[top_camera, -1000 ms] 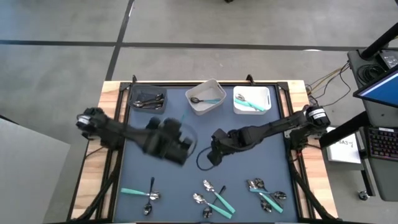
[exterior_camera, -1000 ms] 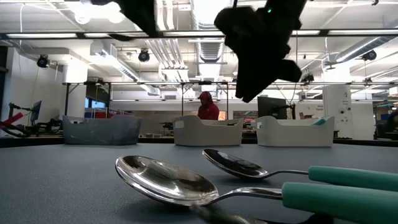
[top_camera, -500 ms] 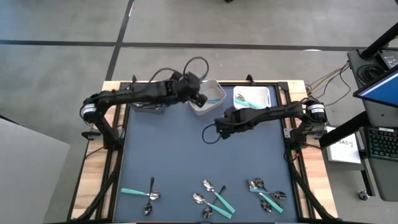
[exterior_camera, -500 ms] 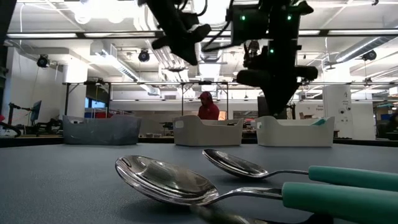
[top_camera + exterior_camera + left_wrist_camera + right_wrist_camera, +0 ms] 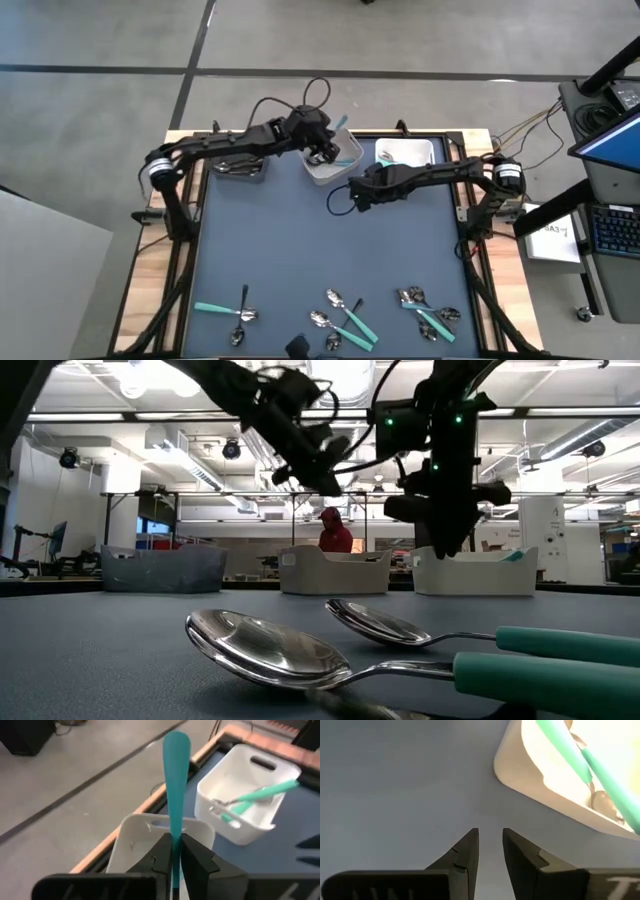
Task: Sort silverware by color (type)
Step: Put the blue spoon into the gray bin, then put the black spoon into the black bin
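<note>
My left gripper [image 5: 322,148] is over the middle white bin [image 5: 333,168] at the far edge. It is shut on a teal-handled utensil [image 5: 175,780], whose handle sticks out past the fingers; its metal head is hidden. My right gripper [image 5: 355,194] hovers above the mat just near of that bin, narrowly open and empty [image 5: 490,847]. The right white bin [image 5: 405,160] holds teal-handled utensils. More silverware lies flat along the near edge: a teal fork [image 5: 214,309], a spoon [image 5: 241,310], and two clusters [image 5: 343,318] [image 5: 428,312]. My left gripper pinches the teal handle [image 5: 173,831] between its two fingers, with most of the handle and its rounded free end [image 5: 176,742] reaching out beyond the fingertips. The utensil is lifted clear above the middle white bin. The fingers hide the head end.
A dark grey bin [image 5: 238,160] with dark utensils stands at the far left. The mat's middle [image 5: 300,250] is bare. Two spoons [image 5: 270,650] [image 5: 385,625] lie close in front of the low camera. A person [image 5: 335,532] shows in the room far behind.
My left gripper has swung from the mat's middle toward the far edge, carrying the teal-handled utensil to above the middle white bin. My right gripper has moved toward the far edge and now hovers beside that bin.
</note>
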Robot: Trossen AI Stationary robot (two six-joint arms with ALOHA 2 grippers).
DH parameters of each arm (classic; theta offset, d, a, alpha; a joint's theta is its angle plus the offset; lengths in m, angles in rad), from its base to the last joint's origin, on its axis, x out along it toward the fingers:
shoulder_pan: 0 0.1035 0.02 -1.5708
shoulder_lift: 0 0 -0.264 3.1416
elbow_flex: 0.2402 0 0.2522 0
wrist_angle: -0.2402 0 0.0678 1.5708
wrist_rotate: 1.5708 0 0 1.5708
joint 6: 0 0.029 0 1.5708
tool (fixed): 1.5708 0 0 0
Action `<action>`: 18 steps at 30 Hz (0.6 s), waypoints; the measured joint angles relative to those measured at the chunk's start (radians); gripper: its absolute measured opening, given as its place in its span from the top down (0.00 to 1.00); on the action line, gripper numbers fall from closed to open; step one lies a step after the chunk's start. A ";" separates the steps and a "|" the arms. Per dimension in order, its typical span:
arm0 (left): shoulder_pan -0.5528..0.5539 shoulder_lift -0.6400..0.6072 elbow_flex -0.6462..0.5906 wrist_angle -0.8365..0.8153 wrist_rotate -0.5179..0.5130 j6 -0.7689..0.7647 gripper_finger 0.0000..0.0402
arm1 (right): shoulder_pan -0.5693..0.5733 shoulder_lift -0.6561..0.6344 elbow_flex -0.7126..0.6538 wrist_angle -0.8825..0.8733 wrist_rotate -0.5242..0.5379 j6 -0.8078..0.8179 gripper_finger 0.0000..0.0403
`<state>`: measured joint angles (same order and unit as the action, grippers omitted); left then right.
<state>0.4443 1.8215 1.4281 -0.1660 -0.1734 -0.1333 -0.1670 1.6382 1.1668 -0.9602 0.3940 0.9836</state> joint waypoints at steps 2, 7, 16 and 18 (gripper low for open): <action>0.009 0.034 0.021 0.017 0.001 0.001 0.92 | -0.002 0.000 -0.009 -0.001 -0.002 0.000 0.80; 0.015 0.072 0.071 -0.024 0.003 -0.004 0.91 | -0.002 0.000 -0.022 0.000 -0.009 0.016 0.80; 0.018 0.035 0.079 -0.102 0.059 0.075 0.99 | -0.002 0.000 -0.029 0.001 -0.009 0.038 0.80; 0.009 0.009 0.074 -0.165 0.116 0.095 0.99 | -0.002 0.001 -0.033 0.000 -0.009 0.029 0.80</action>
<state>0.4533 1.8301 1.5022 -0.3312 -0.0569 -0.0379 -0.1688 1.6390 1.1341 -0.9598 0.3848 1.0129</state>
